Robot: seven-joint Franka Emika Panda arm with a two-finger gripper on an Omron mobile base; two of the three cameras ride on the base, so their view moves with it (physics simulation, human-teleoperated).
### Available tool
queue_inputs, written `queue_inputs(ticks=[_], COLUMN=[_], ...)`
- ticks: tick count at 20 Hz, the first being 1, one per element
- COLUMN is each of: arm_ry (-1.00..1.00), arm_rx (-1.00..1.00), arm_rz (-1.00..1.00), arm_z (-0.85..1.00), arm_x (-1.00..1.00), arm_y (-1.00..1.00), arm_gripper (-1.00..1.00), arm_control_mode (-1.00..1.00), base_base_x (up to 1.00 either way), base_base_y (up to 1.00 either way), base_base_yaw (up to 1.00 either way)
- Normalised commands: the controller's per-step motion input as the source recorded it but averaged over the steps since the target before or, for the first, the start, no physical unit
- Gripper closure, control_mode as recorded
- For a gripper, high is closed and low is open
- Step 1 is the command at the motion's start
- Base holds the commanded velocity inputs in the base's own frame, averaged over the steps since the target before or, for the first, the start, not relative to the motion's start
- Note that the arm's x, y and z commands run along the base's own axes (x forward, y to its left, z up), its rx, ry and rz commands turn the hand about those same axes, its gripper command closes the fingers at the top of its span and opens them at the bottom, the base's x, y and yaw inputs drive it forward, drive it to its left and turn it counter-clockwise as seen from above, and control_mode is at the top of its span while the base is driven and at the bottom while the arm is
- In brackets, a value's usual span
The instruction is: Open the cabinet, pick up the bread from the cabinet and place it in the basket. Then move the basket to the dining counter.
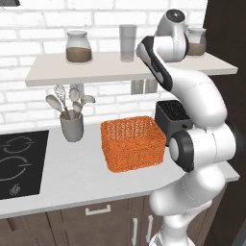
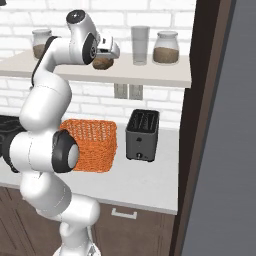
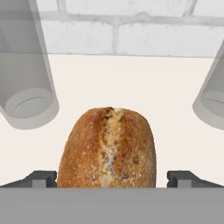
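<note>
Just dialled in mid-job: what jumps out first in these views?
The end effector is up at the wall shelf, its fingers either side of the bread; whether they grip it I cannot tell. Below on the counter, the orange basket sits beside a dark toaster.

Clear glasses flank the bread [image 3: 107, 148] (gaps beside).

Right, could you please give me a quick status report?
Gripper open, fingers either side of the bread on the shelf. Basket empty on the worktop. Glass tumbler close by.
</note>
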Motion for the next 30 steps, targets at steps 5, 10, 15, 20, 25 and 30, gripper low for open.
queue_inputs(ticks=[5,10,15,20,25,30], arm_ry=[0.0,0.01,0.0,0.0,0.0,0.0], arm_rx=[0.0,0.02,0.01,0.03,0.01,0.0], arm_rz=[0.0,0.0,-0.01,0.0,0.0,0.0], arm_z=[-0.06,-0.09,-0.11,-0.18,-0.05,0.0], arm_x=[0.04,0.0,0.0,0.0,0.0,-0.05], arm_y=[0.0,0.0,0.0,0.0,0.0,0.0], arm_gripper=[-1.0,-1.0,-1.0,1.0,1.0,1.0], arm_control_mode=[-1.0,-1.0,-1.0,-1.0,-1.0,-1.0], base_base_x=[0.0,0.0,0.0,0.0,0.0,0.0], base_base_y=[0.0,0.0,0.0,0.0,0.0,0.0], base_base_yaw=[0.0,0.0,0.0,0.0,0.0,0.0])
